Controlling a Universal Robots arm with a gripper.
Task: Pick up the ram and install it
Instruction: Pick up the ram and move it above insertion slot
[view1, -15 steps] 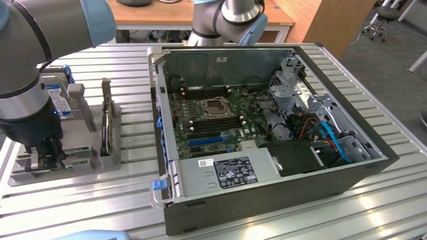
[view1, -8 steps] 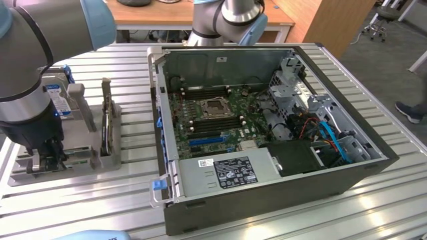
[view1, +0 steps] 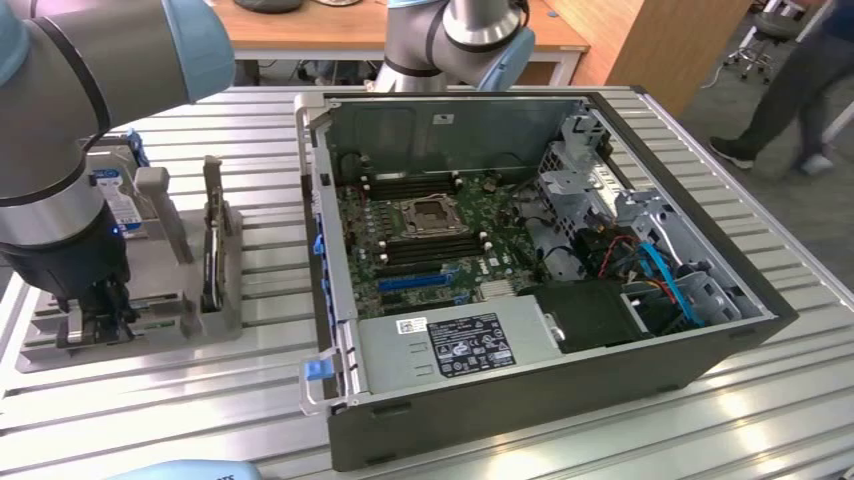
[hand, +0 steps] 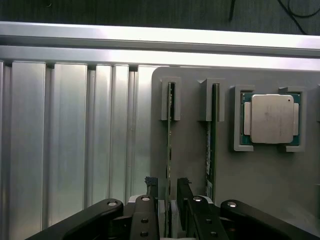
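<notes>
While the pincer stands over the holder: the pick-up is the step in hand, and nothing shows as lifted yet.
Pincer: the pincer (hand: 169, 192) is spread apart, one finger (hand: 154, 192) on each side of a stick, with a slim gap showing on both sides; it does not look clamped.
Ram: the ram (hand: 170, 135) stands on its thin edge in the grey holder (hand: 190, 160), its far end seated in a slotted bracket and its near end running in between the fingers.
Look-alike: a second green stick (hand: 212, 135) stands parallel, just beside the ram, in its own bracket and outside the pincer.
Processor: the square silver processor chip (hand: 271, 119) lies flat in a corner frame beyond the second stick, apart from both.
Holder's place: in the exterior view it sits on the slatted bench (view1: 747, 420) at the exterior view's left of the open computer case (view1: 534, 400), with the arm reaching down onto it.
Install site: the motherboard (view1: 487, 205) lies exposed inside the case, well apart from the holder.
Progress: early, I judge; the ram is in its bracket and far from the board.
What the grasp calls for: pads square on the stick's flat faces, centred so neither finger nudges it sideways, and a firm but gentle squeeze.
Risk: the neighbouring stick is close, so any sideways drift could knock it; a tilted pull might jam the ram in its bracket.
</notes>
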